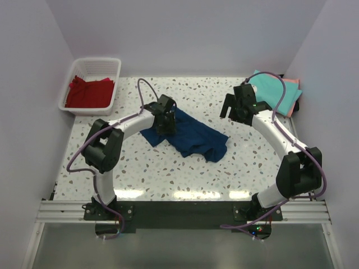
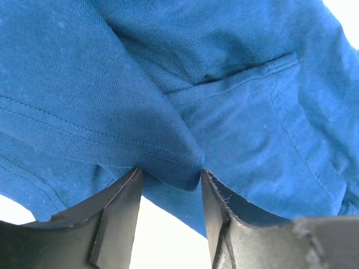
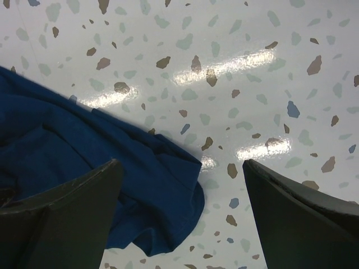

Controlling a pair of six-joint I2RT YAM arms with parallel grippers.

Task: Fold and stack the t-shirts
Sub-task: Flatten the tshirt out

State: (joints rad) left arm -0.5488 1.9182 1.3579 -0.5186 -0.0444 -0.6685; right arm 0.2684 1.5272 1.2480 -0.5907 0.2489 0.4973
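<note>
Navy t-shirt (image 1: 193,137) in play, lying crumpled at the middle of the table (image 1: 168,174), its long axis running from about 10 o'clock down to 4 o'clock. The left fingers (image 2: 120,218) are at its 10 o'clock end, and the wrist view shows a rounded fold of blue cloth, stitched hem and all, lying between them while they are still part open: not yet clamped on the navy t-shirt, but about to close. The right fingers (image 3: 61,224) stand wide apart with nothing in them, hovering over bare table off the shirt's 2 o'clock side, with a loose corner of cloth just inside their reach. This is light, limp jersey. By my reading it will sag and drag rather than slide, holds no shape of its own, and cannot break. The danger is catching two layers at once, or a sleeve tucked under. The best holds look like the hems and corners, one per arm and well apart, so that the cloth pulls flat between them. At 10 o'clock a white basket (image 1: 96,60) holds the red t-shirt (image 1: 90,94). At 2 o'clock the teal t-shirt (image 1: 272,89) lies folded on the salmon-pink t-shirt (image 1: 293,92).
</note>
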